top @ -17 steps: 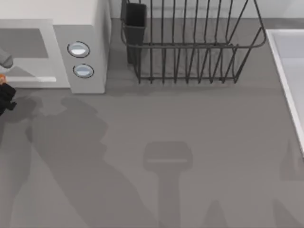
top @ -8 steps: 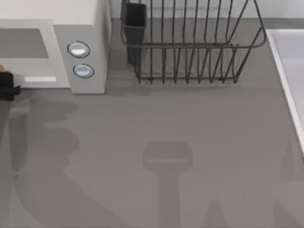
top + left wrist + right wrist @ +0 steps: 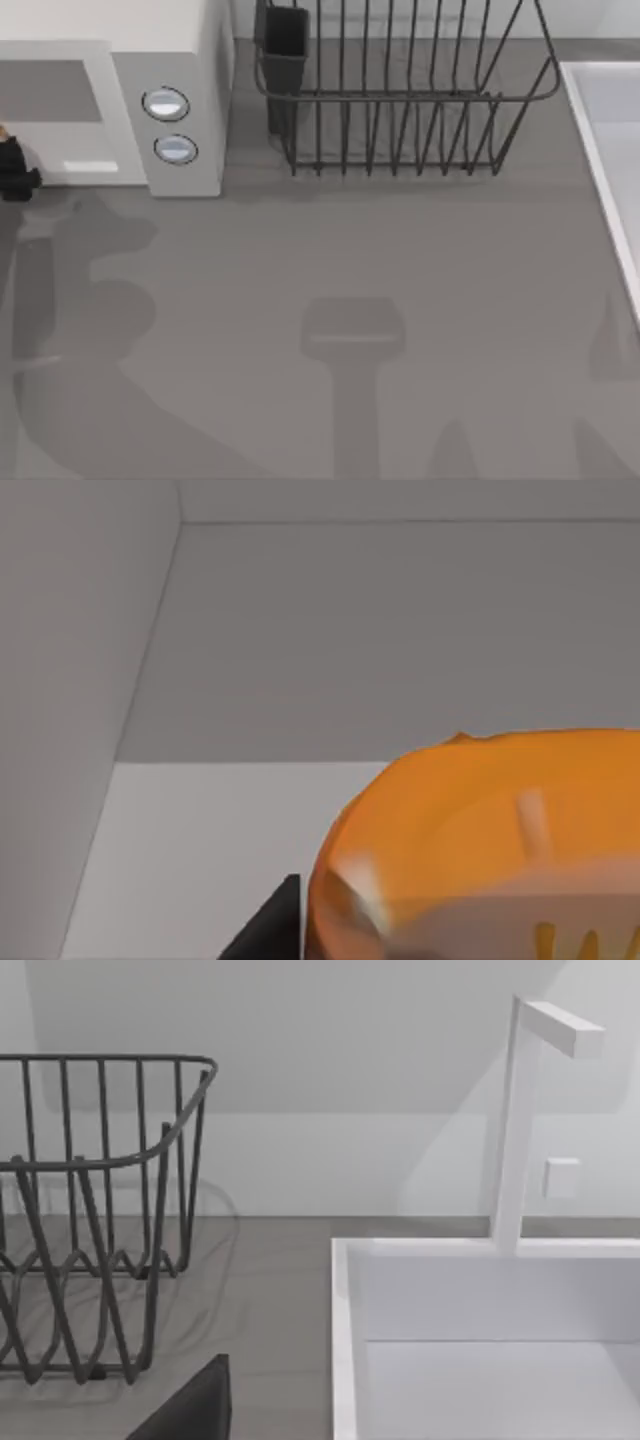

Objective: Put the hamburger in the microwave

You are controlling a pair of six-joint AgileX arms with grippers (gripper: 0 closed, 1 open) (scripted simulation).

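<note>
The white microwave (image 3: 185, 60) stands at the table's back left, its grey cavity facing forward and two silver knobs on its panel. My left gripper (image 3: 12, 168) is at the top view's left edge, right at the front of the cavity opening. It is shut on the hamburger (image 3: 480, 840), whose orange bun looms close in the left wrist view, with the microwave's grey cavity (image 3: 400, 630) straight ahead. A sliver of the orange hamburger (image 3: 3, 133) peeks above the gripper in the top view. My right gripper (image 3: 190, 1410) is parked near the sink.
A black wire dish rack (image 3: 400, 100) with a dark cup holder (image 3: 285, 45) stands right of the microwave. A white sink (image 3: 605, 150) with a faucet (image 3: 520, 1120) runs along the right edge. Open grey tabletop (image 3: 350, 300) lies in front.
My left gripper has moved the hamburger slightly closer to the microwave's opening. Nothing else has moved.
</note>
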